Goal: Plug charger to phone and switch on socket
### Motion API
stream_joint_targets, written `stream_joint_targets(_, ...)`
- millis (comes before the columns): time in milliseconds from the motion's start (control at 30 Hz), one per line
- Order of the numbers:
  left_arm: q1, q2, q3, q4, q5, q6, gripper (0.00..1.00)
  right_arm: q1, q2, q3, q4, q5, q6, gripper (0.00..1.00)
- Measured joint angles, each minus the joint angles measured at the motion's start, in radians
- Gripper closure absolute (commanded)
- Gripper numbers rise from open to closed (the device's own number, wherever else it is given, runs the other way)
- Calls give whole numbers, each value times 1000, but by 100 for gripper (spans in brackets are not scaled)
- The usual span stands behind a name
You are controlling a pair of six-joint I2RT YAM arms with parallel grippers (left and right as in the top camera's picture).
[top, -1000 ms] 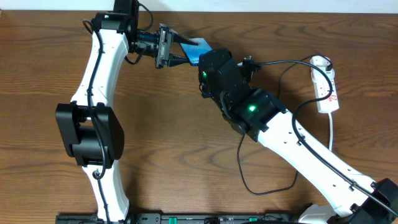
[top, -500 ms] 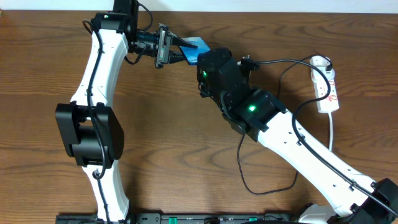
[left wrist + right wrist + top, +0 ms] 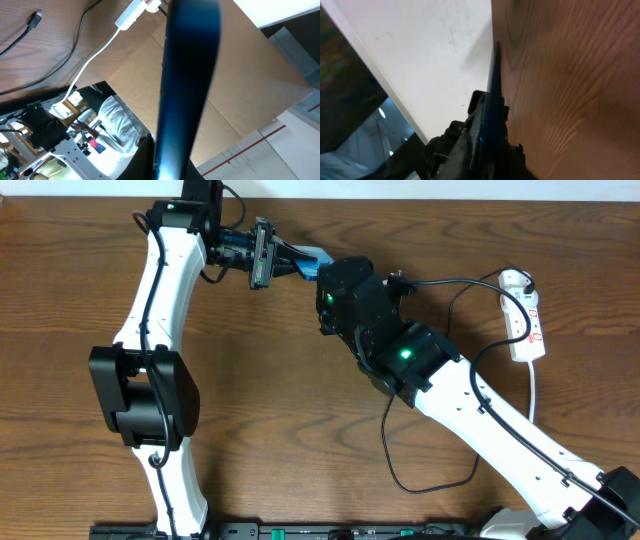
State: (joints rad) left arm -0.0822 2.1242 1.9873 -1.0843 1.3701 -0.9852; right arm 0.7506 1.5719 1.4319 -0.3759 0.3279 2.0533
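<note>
Two arms meet at the far side of the table [image 3: 250,420], with the phone [image 3: 308,260] between them. The left gripper [image 3: 288,262] is clamped on the phone's left end and seems to hold it off the wood. The phone is turned on edge, so the left wrist view catches only a dark blue sliver. Its long axis runs left to right, and the free end points straight at the right gripper [image 3: 325,275], which sits close against it. I cannot tell whether those right fingers are closed on the phone or merely beside it. The bulk of the wrist covers them from above, and its own camera shows only a thin dark edge against black parts. The charger [image 3: 398,277] matters most here. Its small plug tip lies loose on the table beneath the right wrist, and the cable trails off toward the socket [image 3: 524,315] at the right side. So the plug lies right of the phone's free end, near the right arm and well apart from the left. I judge the right arm is the one to fetch it.
</note>
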Motion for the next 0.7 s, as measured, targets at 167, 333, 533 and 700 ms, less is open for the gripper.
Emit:
stream_joint_targets(167, 0, 0, 0, -6, -13, -13, 93, 0, 0, 2, 8, 10, -49, 16)
stream_joint_targets(333, 0, 0, 0, 62, -16, -13, 93, -31, 0, 6, -7, 25, -164, 1)
stream_joint_targets(533, 2, 0, 0, 102, -60, 18, 93, -131, -60, 7, -151, 27, -426, 1)
stream_joint_targets(700, 28, 0, 0, 101, -140, 210, 93, -260, -226, 12, -385, -7, -778, 1)
